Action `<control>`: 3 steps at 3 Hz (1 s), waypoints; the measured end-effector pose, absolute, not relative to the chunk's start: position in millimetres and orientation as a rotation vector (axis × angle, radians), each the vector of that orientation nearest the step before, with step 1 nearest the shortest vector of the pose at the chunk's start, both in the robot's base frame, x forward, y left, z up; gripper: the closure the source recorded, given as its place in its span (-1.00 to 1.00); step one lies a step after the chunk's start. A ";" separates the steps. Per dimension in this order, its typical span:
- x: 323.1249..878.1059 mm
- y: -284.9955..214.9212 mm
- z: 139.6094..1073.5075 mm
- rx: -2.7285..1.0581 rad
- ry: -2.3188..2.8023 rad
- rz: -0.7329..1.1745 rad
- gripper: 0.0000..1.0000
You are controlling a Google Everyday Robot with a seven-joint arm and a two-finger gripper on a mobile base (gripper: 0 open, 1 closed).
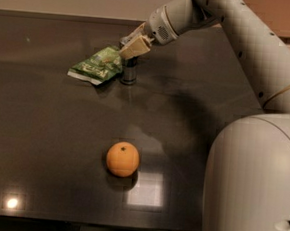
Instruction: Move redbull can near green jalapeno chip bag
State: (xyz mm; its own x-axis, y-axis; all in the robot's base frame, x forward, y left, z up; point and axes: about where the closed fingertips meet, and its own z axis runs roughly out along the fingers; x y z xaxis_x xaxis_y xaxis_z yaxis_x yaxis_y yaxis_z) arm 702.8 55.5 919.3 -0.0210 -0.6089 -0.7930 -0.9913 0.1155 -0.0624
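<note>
The dark table (43, 129) runs from a far edge just behind the arm (251, 40) to a near edge along the bottom of the view; its left side is cut off by the frame, and its right side is hidden behind the robot's pale body (252, 186). The can (129, 72) stands upright in the far half of the table, just beside the right end of the green chip bag (95, 66), so close that I cannot tell whether they touch. The bag lies flat and crinkled, its long side slanting toward the left. The tool (135, 47) sits right over the top of the can and covers its rim and lid. Whether it is clamped on the can or standing apart from it I cannot tell. An orange (122, 159) rests alone toward the near edge, well apart from the can and the bag. Wide bare table lies between them, and more bare surface spreads to the left of the orange. The print on the bag is too small to read, and the can's side shows only as dark and grey.
</note>
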 end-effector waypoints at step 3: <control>702.7 61.1 915.0 -1.578 1.710 0.719 -1.00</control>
